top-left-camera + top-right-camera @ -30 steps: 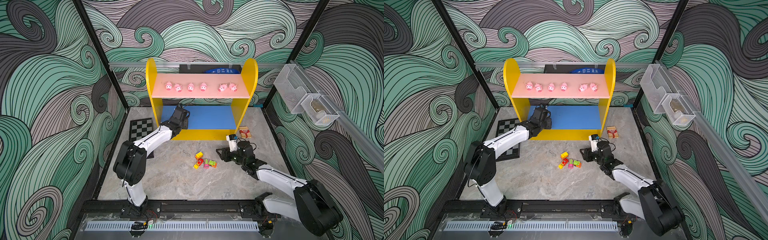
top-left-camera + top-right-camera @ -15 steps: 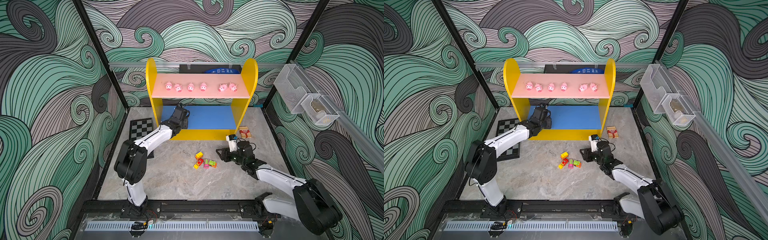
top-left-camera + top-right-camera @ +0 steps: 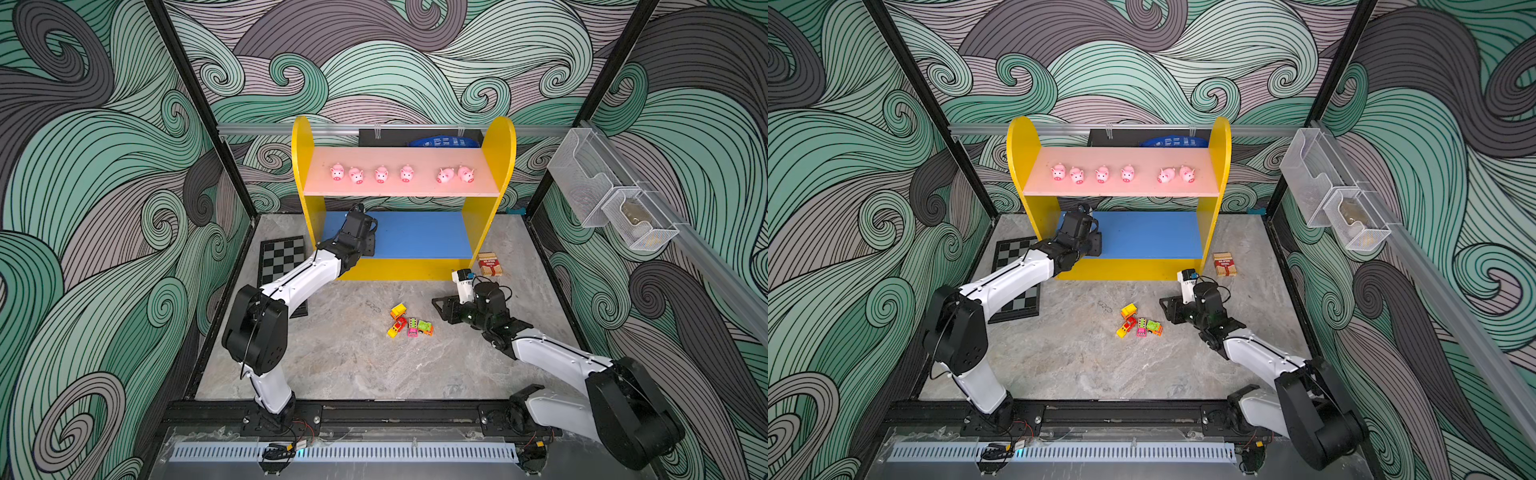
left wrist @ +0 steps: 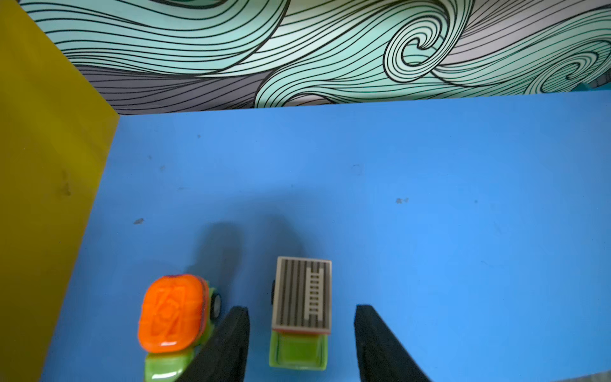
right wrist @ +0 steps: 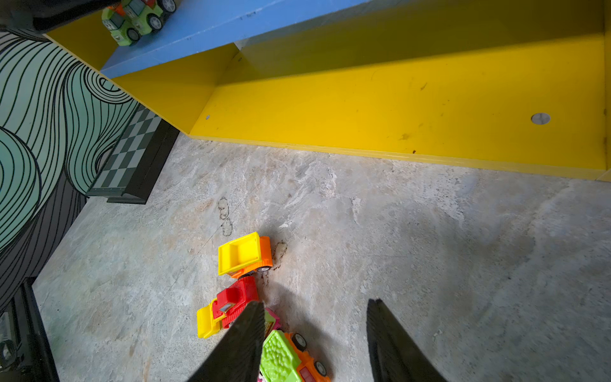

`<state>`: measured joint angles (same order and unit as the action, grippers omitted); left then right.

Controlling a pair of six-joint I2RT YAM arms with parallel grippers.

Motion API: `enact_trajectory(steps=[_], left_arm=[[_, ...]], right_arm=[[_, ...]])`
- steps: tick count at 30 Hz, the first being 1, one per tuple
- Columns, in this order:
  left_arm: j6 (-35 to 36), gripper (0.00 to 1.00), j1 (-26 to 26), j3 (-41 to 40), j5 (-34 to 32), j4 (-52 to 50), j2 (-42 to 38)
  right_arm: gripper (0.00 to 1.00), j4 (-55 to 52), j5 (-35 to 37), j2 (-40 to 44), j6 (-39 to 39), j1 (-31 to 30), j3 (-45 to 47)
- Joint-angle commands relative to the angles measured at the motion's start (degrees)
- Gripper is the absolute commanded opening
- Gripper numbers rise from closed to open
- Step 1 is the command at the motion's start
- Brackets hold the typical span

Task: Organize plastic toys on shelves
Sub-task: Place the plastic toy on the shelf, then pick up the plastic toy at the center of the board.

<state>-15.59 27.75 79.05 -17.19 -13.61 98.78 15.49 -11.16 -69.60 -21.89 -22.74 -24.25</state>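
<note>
The green ladder truck sits on the blue lower board between the left jaws, which stand apart, touching neither side. Back straight out; the orange-topped car lies just outside one jaw. The right jaws hang part open and empty over the green tipper on the marbled counter, with swirl-papered walls around.

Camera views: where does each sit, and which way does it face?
Both top views: high in front, looking down at the yellow shelf unit; left arm, right arm show.
Left wrist: over the blue lower board, facing the swirl-patterned wall; open left claw straddles a green ladder-roofed toy truck.
Right wrist: over the grey tabletop, facing the shelf unit; open right claw.
Wrist views share that board.
</note>
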Motion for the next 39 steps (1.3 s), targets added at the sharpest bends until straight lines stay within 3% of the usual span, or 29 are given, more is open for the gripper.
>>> enact_trajectory(steps=[1,7,12,18,22,31,39], left_arm=[[0.9,0.57,-0.4,0.6,2.0,-1.6,-4.0],[-0.3,0.57,-0.3,-3.4,7.4,-6.3,-9.2],[-1.5,0.56,0.0,-13.5,12.5,-6.1,-16.0],[-0.7,0.56,0.6,-27.0,26.5,3.1,-22.9],[-4.1,0.54,0.9,-31.9,32.6,8.7,-21.1],[-8.9,0.42,3.0,-32.6,33.4,13.4,-11.2],[-11.3,0.40,4.6,-31.6,33.3,17.0,-4.5]], right_arm=[[0.54,1.3,-1.1,-0.4,-0.1,0.4,0.0],[0.55,1.2,-3.4,-1.5,1.1,0.3,-0.2],[0.55,1.1,-7.5,-4.5,2.4,0.1,-0.9],[0.51,1.1,-9.3,-9.6,3.3,-1.6,-3.2],[0.46,0.7,-7.4,-12.7,3.2,-3.6,-5.6],[0.34,-4.3,-3.5,-18.3,5.6,-7.6,-11.6],[0.30,-7.9,-3.3,-23.3,8.3,-10.3,-15.9]])
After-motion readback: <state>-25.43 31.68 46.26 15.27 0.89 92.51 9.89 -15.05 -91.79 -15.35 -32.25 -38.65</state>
